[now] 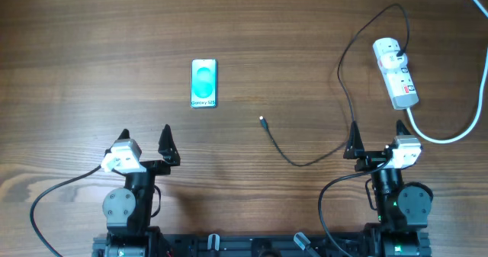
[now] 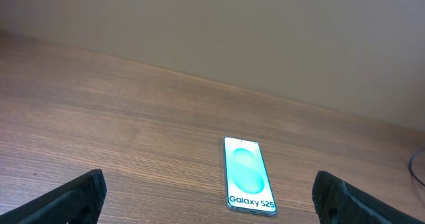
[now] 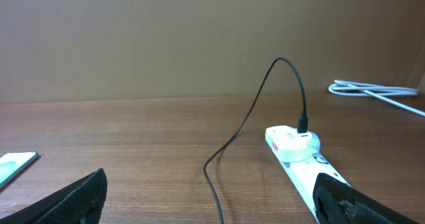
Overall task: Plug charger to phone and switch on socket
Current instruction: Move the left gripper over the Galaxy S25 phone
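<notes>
I see the phone (image 1: pixel 204 83) lying flat, teal screen up, left of centre on the worktop (image 1: pixel 91 51), well apart from the charger (image 1: pixel 303 164), whose silvery plug tip (image 1: pixel 261 120) lies free and whose white adapter (image 1: pixel 390 53) sits in the socket (image 1: pixel 402 85) far right.

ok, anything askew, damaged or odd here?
Nothing stands out. The flat teal-screened phone lies face up; the thin black charger cable loops from its white adapter, seated in the white power strip, to a free plug tip. The left gripper and right gripper are open, empty.
</notes>
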